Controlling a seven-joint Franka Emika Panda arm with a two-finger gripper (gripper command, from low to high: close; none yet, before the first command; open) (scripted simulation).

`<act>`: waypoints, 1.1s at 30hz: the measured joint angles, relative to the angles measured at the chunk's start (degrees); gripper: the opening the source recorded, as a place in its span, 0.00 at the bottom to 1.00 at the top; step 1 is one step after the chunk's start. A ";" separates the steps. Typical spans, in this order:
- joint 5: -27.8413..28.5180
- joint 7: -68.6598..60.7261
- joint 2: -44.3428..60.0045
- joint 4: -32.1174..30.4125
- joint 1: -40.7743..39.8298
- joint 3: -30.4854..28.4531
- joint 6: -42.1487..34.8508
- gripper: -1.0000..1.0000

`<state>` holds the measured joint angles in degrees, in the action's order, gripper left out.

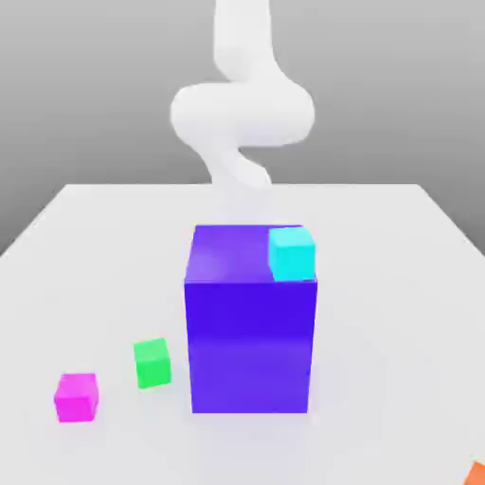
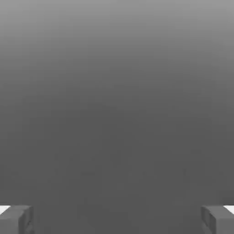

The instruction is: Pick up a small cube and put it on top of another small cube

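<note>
1. End effector [image 2: 117, 220] is wide, fingers well apart at both sides of the hand view, nothing gripped
2. Step in hand, my read: start of the job, approach to the first cube, no pick made and no stack built
3. Small plain magenta-pink cube [image 1: 76, 398], the one I take as the pick, sits flat on the pale smooth bench [image 1: 398, 332], toward the exterior view's left, no other cube touching it
4. Next move: bring the end effector round over magenta, jaws kept wide, turn to match its faces, go straight down, then close
5. Small green cube [image 1: 152, 364] is near magenta with a gap between, slightly farther from the exterior camera. Likely base for the stack, but the task doesn't name one
6. Small cyan cube [image 1: 292, 254] rests on top of the big blue-violet box [image 1: 250, 346], by its near edge on the exterior view's right. Possible base too, needs a higher lift
7. White robot arm [image 1: 242, 114] is on the far side of that box, so the box is the main obstacle: go over or around it, don't knock cyan
8. Green could get nudged by a finger on the descent, so watch clearance
9. Orange piece [image 1: 476, 475] at the exterior view's right near corner, away from the likely path
</note>
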<state>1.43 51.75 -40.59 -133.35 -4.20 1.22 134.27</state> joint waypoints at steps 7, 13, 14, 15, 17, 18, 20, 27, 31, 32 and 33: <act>4.33 16.99 15.02 -4.43 -10.77 1.98 7.03 0.50; 7.20 30.68 27.56 -8.12 -17.88 1.32 12.87 0.50; 7.45 32.80 29.63 -8.74 -18.77 0.92 13.87 0.50; 7.60 34.84 31.70 -9.36 -19.52 0.40 14.86 0.50; 7.37 38.56 35.78 -10.63 -21.06 -0.92 16.92 0.50; 6.97 40.21 37.81 -11.27 -22.13 -1.44 17.97 0.50; 5.45 42.99 41.82 -12.57 -24.35 -2.15 20.09 0.50; -2.28 46.28 55.80 -14.46 -27.23 -1.83 28.99 0.50; -2.34 46.35 61.79 -13.39 -27.50 -1.62 33.71 0.00; -2.33 46.35 61.79 -13.39 -27.50 -1.62 33.72 0.00; -2.32 46.37 61.79 -13.39 -27.50 -1.61 33.75 0.00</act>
<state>-0.89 98.11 21.21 -146.74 -31.71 -0.40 168.02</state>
